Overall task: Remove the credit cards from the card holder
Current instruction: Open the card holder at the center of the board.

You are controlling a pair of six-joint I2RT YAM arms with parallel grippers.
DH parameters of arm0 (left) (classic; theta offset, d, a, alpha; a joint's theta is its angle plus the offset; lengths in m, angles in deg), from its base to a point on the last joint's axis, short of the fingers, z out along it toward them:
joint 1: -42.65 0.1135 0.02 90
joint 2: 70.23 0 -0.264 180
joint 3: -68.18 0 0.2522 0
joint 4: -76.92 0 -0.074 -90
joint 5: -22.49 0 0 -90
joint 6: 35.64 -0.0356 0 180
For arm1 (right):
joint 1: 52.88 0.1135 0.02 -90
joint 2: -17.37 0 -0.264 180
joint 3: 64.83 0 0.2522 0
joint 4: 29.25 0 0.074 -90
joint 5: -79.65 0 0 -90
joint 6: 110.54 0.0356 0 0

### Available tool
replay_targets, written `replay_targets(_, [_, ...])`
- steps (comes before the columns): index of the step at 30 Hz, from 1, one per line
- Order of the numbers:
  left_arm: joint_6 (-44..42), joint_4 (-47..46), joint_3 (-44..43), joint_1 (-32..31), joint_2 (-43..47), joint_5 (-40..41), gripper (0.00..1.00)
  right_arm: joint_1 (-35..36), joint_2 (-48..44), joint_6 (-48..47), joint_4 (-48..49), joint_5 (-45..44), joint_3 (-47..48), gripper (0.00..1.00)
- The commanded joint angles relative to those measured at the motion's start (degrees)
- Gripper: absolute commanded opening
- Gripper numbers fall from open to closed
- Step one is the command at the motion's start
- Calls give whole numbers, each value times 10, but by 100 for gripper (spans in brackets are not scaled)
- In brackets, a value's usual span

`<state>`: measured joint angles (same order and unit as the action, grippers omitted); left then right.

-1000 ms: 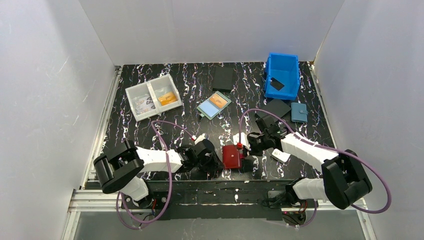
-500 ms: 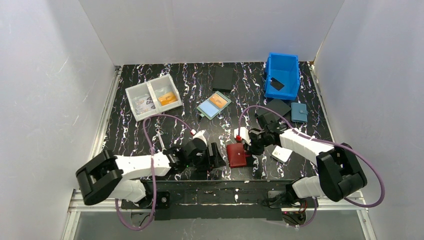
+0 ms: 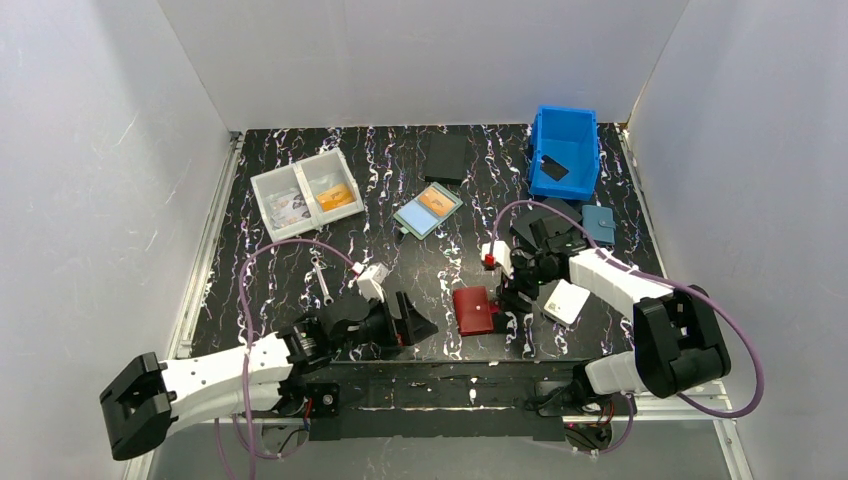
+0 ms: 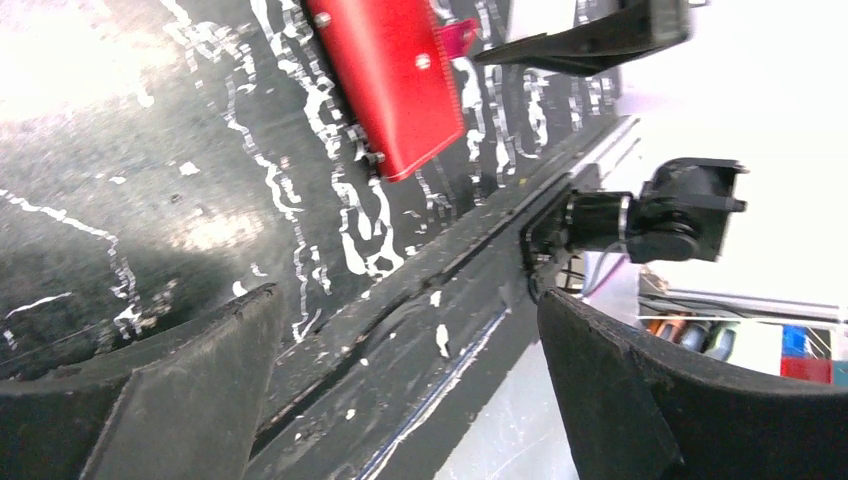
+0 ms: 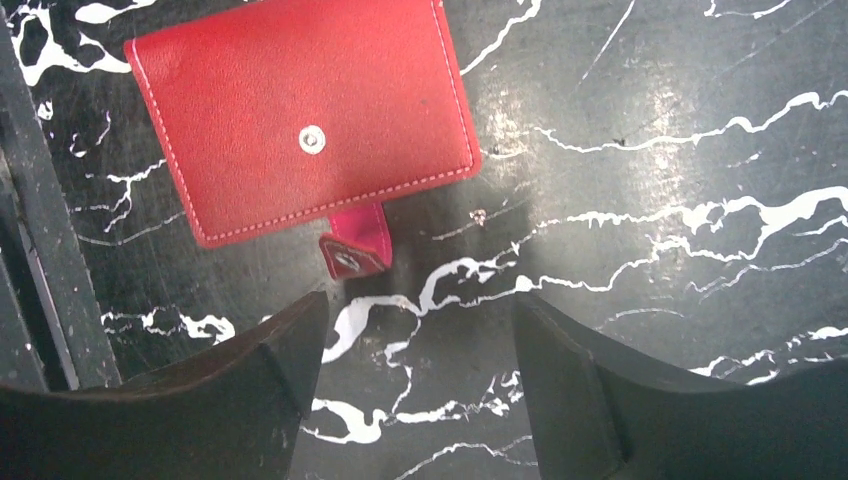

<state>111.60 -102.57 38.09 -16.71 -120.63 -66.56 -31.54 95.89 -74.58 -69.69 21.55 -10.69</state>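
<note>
The red card holder point(image 3: 474, 310) lies folded shut and flat on the black marbled table near its front edge. Its little snap tab point(image 5: 352, 245) sticks out unfastened. The credit cards are hidden. My left gripper point(image 3: 416, 320) is open, a short way left of the holder, with only the table's edge between its fingers. In the left wrist view the card holder point(image 4: 395, 80) is ahead of the left gripper point(image 4: 405, 305). My right gripper point(image 3: 514, 292) is open just right of the holder. In the right wrist view the card holder point(image 5: 300, 130) lies ahead of the empty right gripper point(image 5: 420, 320).
A white flat card-like piece point(image 3: 565, 302) lies under the right forearm. Farther back are a white two-part tray point(image 3: 262, 190), a teal-framed case point(image 3: 428, 210), a black flat case point(image 3: 446, 157), a blue bin point(image 3: 575, 125), a small blue wallet point(image 3: 599, 224) and a metal tool point(image 3: 322, 278).
Both grippers have opened and drawn back from the card holder, the left to the left, the right toward the back right. The holder now lies free on the table.
</note>
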Motion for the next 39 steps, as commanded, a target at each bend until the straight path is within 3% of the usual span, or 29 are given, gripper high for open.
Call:
replay_targets(1, [-32,-15,2,2,31,-31,95,-30,-19,-55,-70,41,39,79])
replay_targets(5, [-56,-10,-32,-9,-9,-50,98,-54,-26,-86,-121,84,57,83])
replay_targets(10, [-105,41,-110,-47,-93,-19,98,-85,-36,-78,-159,130,84,86])
replay_targets(18, [-152,209,-280,-106,-227,139,98,-168,-33,-46,-192,191,118,86])
replay_targets(23, [-116,306,-387,-127,-328,211,98,-197,-19,-11,-178,173,124,86])
replay_targets(39, [-14,605,-757,-167,-637,284,86,-223,-5,56,-147,147,131,86])
